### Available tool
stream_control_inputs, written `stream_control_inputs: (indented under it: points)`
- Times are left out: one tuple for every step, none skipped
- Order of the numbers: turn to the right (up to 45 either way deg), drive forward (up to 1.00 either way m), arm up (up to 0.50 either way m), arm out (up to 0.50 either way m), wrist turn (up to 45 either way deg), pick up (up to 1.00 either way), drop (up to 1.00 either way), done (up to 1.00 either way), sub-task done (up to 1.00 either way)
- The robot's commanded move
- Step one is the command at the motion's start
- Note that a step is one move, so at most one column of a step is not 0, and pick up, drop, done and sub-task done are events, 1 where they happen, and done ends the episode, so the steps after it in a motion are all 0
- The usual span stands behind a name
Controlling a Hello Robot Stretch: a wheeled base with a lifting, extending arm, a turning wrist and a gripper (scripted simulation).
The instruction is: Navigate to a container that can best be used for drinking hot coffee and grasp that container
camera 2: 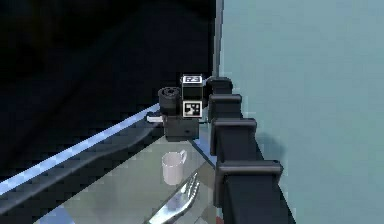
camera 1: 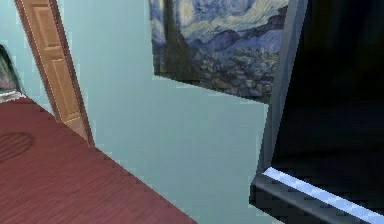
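In the forward view a pale green wall (camera 1: 180, 130) meets a red-brown wood floor (camera 1: 60, 170). A black pane (camera 1: 330, 90) is at the right, a painting of a swirling night sky (camera 1: 220, 40) hangs in the middle, and a wooden door (camera 1: 55, 60) is at the left.

In the arm side view the dark arm (camera 2: 235, 150) reaches over a glass table (camera 2: 100, 185) to the gripper (camera 2: 168, 104). Just right of the fingers are two white squares (camera 2: 191, 90); their black marks are too small to read. I cannot tell how the fingers are set or whether they hold anything.

The white cup (camera 2: 175, 166) stands upright on the glass, below the fingers in the picture and apart from them. A silver fork (camera 2: 178, 203) lies lower, in front of the cup.
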Motion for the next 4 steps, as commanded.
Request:
stream_control_inputs:
  points:
    - [0.0,0.00,-0.30,0.00,0.0,0.00,0.00,0.00,0.00]
    - [0.0,0.00,0.00,0.00,0.0,1.00,0.00,0.00,0.00]
    - [0.0,0.00,0.10,0.00,0.0,0.00,0.00,0.00,0.00]
    - [0.0,0.00,0.00,0.00,0.0,0.00,0.00,1.00,0.00]
